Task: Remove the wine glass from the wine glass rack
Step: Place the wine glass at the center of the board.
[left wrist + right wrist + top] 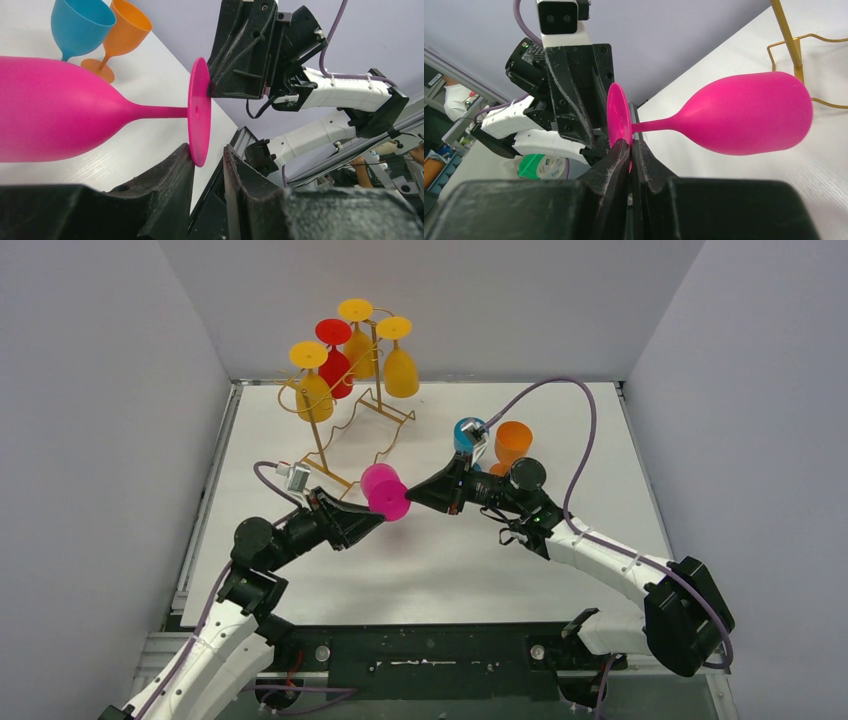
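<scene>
A pink wine glass [385,492] hangs on its side in the air between my two grippers, in front of the gold wire wine glass rack [350,430]. My right gripper [410,492] is shut on the rim of the glass's round foot [619,117]. My left gripper [377,518] is open. The foot's lower rim [199,150] sits between its jaws and touches one finger [180,160]; the other finger stands apart. The rack holds three yellow glasses [400,365] and a red one [335,365], hanging upside down.
A blue glass [468,433] and an orange glass [512,443] stand upright on the white table behind my right gripper. The rack's base wires [791,45] lie close to the pink bowl. Grey walls close in the left, back and right.
</scene>
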`<state>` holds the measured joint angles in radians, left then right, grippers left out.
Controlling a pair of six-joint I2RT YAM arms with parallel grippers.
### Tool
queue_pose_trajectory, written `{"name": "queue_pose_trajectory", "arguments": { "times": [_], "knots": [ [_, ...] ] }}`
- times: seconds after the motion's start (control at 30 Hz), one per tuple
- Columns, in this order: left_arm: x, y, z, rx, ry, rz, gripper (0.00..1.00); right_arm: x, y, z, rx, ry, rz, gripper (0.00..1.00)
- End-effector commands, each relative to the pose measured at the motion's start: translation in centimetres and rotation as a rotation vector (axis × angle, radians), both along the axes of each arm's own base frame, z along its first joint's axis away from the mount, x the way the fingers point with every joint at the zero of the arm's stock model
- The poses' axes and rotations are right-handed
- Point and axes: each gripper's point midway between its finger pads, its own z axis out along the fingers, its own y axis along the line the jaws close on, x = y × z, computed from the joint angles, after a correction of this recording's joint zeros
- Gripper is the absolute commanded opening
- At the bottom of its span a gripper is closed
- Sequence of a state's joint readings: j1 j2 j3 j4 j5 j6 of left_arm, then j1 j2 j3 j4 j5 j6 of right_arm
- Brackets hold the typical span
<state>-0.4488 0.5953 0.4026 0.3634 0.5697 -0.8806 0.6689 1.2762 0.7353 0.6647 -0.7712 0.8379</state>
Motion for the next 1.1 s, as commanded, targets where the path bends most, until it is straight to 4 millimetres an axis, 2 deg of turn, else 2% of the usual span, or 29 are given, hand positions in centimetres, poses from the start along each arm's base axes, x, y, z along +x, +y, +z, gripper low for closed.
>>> {"name": "queue_pose_trajectory", "arguments": {
  "times": [0.0, 0.27, 0.53, 0.63, 0.7, 0.83, 0.97, 1.07],
  "knots": [
    [0.3, 0.7, 1.8, -0.056, -0.056, 0.049, 0.23, -0.9, -0.4, 3.2, 0.081, -0.121, 0.011, 0.0],
    [0.6, 1.1, 1.8, -0.075, -0.065, 0.088, 0.15, -2.1, 0.1, 3.2, 0.088, -0.116, 0.073, 0.0],
    [0.4, 1.1, 2.0, -0.076, -0.072, 0.079, 0.0, -2.6, 0.7, 3.1, 0.083, -0.114, 0.107, 0.0],
    [0.2, 1.0, 2.0, -0.073, -0.075, 0.067, 0.0, -2.5, 0.8, 3.0, 0.08, -0.108, 0.108, 0.08],
    [0.0, 0.8, 2.0, -0.067, -0.084, 0.05, 0.0, -2.4, 0.9, 3.1, 0.076, -0.103, 0.107, 0.18],
    [-0.6, 0.3, 2.1, -0.042, -0.103, 0.0, 0.0, -2.5, 1.1, 3.2, 0.071, -0.105, 0.11, 0.25],
    [-1.0, -0.3, 1.9, -0.019, -0.105, -0.057, 0.0, -2.7, 1.5, 3.1, 0.057, -0.112, 0.121, 0.24],
    [-1.1, -0.5, 2.0, -0.009, -0.113, -0.076, 0.0, -2.9, 1.8, 3.0, 0.049, -0.117, 0.13, 0.1]
  ]
}}
